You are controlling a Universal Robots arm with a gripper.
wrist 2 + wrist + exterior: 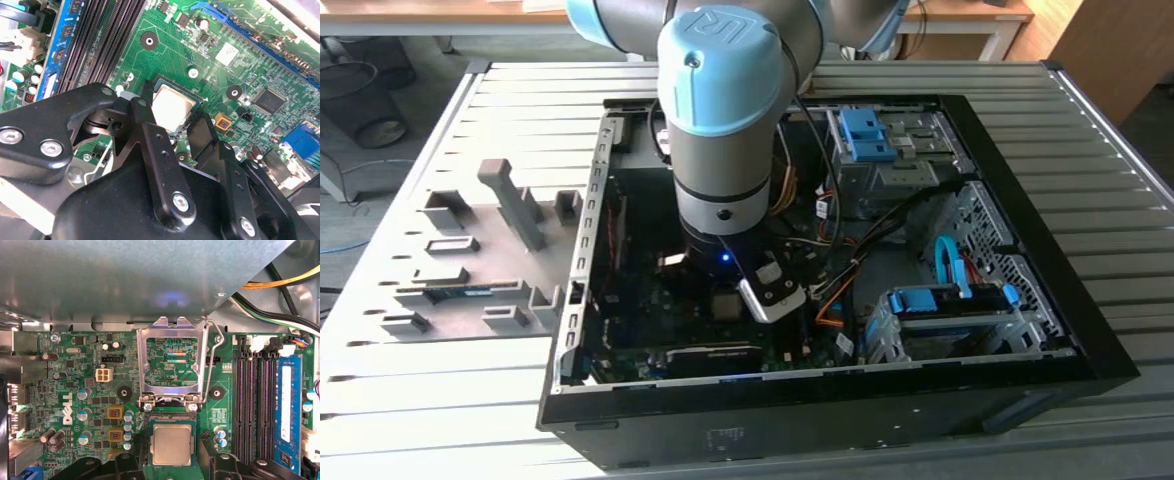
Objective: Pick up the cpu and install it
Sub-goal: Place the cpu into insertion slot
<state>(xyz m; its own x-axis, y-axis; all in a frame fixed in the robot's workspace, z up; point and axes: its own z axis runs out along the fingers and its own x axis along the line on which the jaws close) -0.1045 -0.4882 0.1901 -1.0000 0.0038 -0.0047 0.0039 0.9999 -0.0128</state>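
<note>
The cpu [171,444], a small square chip with a dull silver face, lies flat in the black socket on the green motherboard [75,390]; it also appears as the cpu [172,106] in the second wrist view. My gripper [172,461] is open and straddles it, with one black finger [131,464] and the other finger [216,464] standing a little apart from the chip's two sides. In the second wrist view the gripper [170,116] hangs right over the socket. The arm [720,130] reaches down into the computer case [1067,340].
The socket's metal load plate [172,332] stands flipped open beside the chip, its wire lever [216,355] raised. Black memory slots [255,405] and a blue memory stick [287,410] run alongside. Cables [834,290] lie in the case. A grey fixture tray [467,270] sits at the exterior view's left.
</note>
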